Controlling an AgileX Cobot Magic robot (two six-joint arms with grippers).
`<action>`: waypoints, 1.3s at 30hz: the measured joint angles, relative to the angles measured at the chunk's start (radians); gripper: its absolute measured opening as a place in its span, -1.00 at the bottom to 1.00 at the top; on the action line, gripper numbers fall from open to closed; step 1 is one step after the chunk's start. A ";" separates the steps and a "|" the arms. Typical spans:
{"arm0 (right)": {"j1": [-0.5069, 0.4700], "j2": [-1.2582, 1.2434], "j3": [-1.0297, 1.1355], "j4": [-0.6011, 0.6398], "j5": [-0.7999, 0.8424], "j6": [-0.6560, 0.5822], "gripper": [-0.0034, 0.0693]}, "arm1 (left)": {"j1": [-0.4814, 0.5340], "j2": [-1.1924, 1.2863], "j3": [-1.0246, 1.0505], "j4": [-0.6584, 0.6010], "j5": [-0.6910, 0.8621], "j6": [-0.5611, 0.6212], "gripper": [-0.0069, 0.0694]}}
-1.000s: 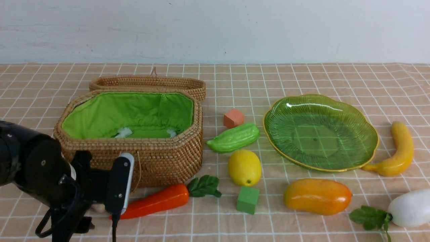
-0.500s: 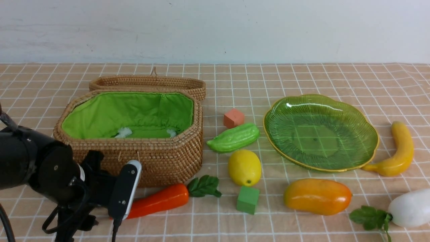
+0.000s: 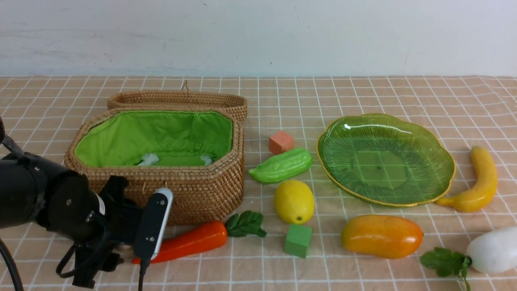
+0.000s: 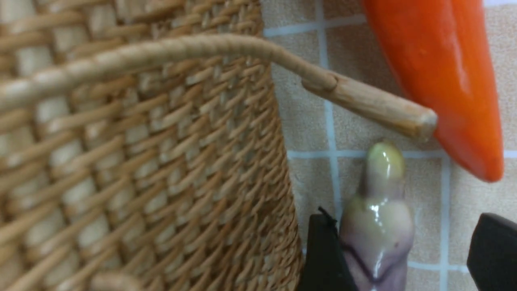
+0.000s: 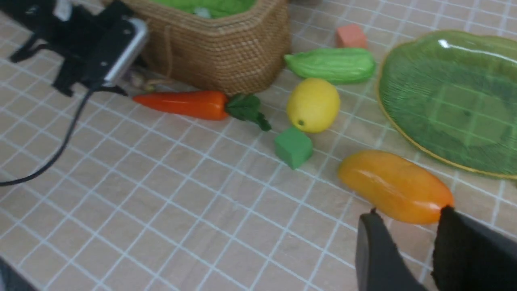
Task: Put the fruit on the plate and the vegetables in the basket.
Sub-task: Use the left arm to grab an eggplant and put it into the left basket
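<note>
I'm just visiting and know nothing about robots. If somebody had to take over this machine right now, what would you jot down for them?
Left gripper: open, jaws either side of the garlic's stem end, which lies by the basket's front wall, near the carrot tip.
Right gripper: open, empty, well short of the mango.
Plate: bare. Basket lid open, no vegetable seen inside.
Done: nothing placed yet.
Left: lemon, mango, banana to plate; garlic, carrot, gourd, radish to basket.

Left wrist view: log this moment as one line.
left gripper: open around garlic | garlic: beside basket | carrot: untouched
</note>
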 joint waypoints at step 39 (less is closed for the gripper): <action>0.000 0.000 0.000 0.305 -0.020 -0.188 -0.25 | -0.010 -0.344 -0.005 -0.053 0.386 -0.512 -0.19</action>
